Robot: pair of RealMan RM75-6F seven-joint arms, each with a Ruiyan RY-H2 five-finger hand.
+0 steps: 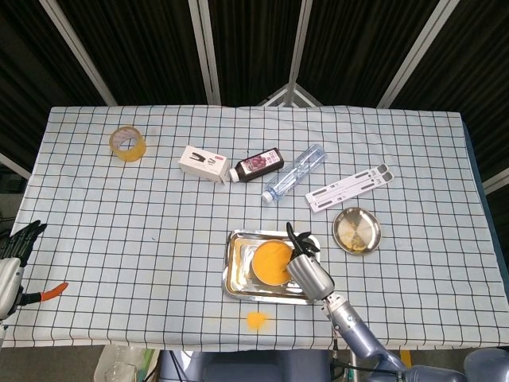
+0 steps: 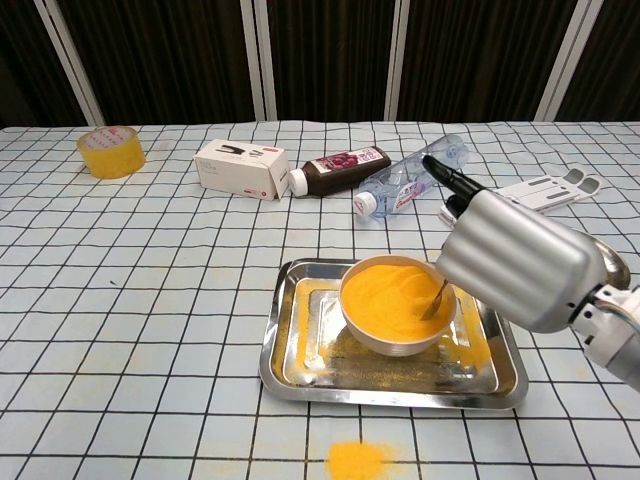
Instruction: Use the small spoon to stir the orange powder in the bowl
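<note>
Spoon held by right robot hand, tip dipped in orange powder at 3 o'clock side of bowl. Bowl seated in tray on counter. Left robot hand seen at counter edge, open with fingers spread.

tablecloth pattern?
White tablecloth with a black grid of squares; clearest in the head view.
</note>
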